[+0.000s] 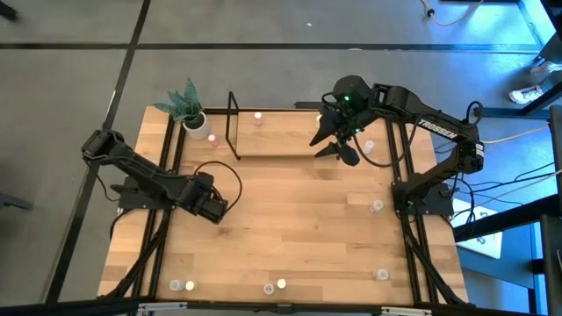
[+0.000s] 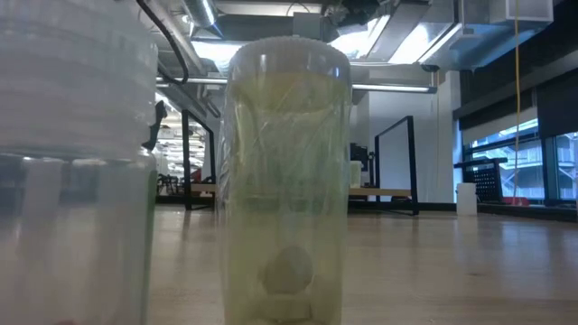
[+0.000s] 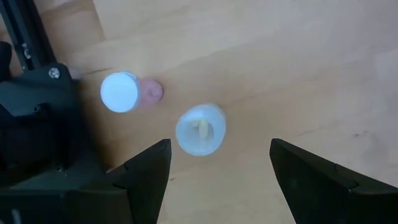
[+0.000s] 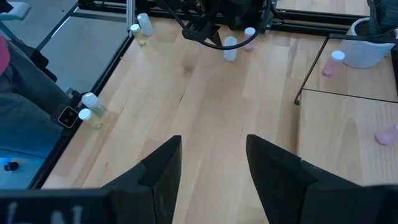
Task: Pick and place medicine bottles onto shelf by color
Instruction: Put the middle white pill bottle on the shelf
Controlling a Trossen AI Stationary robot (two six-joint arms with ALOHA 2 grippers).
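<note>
My left gripper [image 3: 221, 163] is open and points down over two small medicine bottles standing on the table. One is whitish [image 3: 200, 129] and lies just beyond the fingertips. The other is pink with a white top [image 3: 119, 92], off to one side. In the right wrist view the same two, whitish [image 4: 230, 47] and pink [image 4: 249, 36], stand under the left arm. My right gripper [image 1: 338, 142] is open in the air above the right end of the shelf [image 1: 290, 136]. One pink bottle [image 1: 258, 117] stands on the shelf board.
A white pot with a green plant [image 1: 193, 118] stands left of the shelf, a pink bottle [image 1: 212, 137] beside it. More bottles stand along the right side [image 1: 378, 206] and the near edge [image 1: 281, 283]. A yellow-green bottle [image 2: 284, 181] fills the low view.
</note>
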